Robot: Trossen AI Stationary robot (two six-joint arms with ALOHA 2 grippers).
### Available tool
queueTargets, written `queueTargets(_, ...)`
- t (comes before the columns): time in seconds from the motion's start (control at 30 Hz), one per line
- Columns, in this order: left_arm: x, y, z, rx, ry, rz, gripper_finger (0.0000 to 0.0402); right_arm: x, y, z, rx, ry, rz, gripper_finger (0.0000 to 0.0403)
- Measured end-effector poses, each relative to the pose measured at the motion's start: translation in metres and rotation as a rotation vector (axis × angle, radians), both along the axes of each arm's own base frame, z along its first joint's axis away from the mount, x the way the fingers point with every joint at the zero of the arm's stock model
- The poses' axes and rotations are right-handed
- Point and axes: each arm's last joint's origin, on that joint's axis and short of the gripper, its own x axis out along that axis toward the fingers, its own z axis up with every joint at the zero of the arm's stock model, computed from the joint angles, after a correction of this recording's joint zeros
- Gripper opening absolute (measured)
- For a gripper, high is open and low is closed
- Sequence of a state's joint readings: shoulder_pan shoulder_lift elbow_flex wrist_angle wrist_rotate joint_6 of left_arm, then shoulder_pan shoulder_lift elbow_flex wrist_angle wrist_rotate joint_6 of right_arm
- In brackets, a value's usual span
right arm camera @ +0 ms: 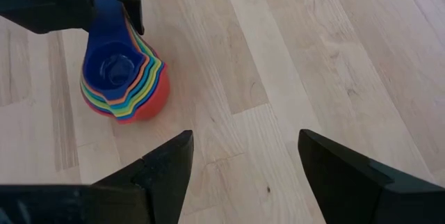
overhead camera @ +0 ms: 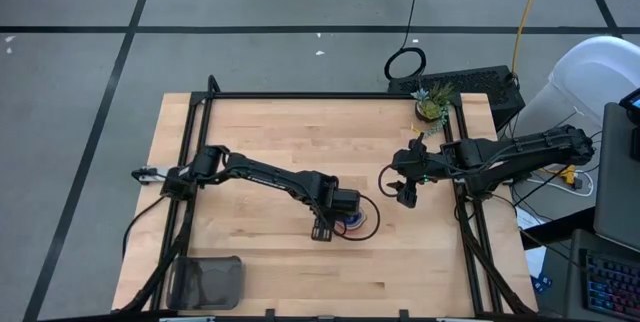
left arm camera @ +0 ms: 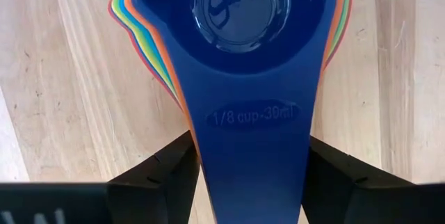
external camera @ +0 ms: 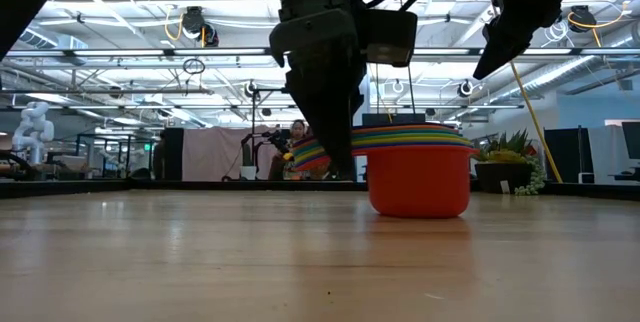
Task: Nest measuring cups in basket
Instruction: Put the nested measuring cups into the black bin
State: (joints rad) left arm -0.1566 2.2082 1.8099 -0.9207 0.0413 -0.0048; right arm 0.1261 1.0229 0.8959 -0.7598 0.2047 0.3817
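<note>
The table (overhead camera: 280, 132) is bare wood. A plant (overhead camera: 432, 108) is seen at the far edge behind the right claw (overhead camera: 405, 194), which hangs open. The basket (overhead camera: 208, 280) lies near-left of the left claw (overhead camera: 333, 230), holding nothing. That claw is closing on the blue handle of the nested cups (right arm camera: 124, 78).

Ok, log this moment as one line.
left tool: closing on stacked cups' handles | cups: nested on table | basket: empty, apart | right tool: open, waiting

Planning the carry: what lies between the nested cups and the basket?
Nothing visible. Bare table lies between the nested measuring cups, handles between the left gripper's fingers, and the basket at the near-left corner.
</note>
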Motion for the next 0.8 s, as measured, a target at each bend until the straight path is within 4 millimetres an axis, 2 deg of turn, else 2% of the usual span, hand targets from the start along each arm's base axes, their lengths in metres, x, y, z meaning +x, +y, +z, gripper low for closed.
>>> queueTargets(0.2, -0.0001, 0.0001, 0.0, 0.003, 0.001, 0.005, 0.0161, 0.0, 0.0, -0.0001, 0.001, 0.0, -0.002, 0.0254)
queueTargets(0.8, -0.0005, -0.0015, 0.0, 0.022, -0.001, 0.021, 0.0155, 0.0, 0.0001, -0.0001, 0.001, 0.0, -0.002, 0.0254)
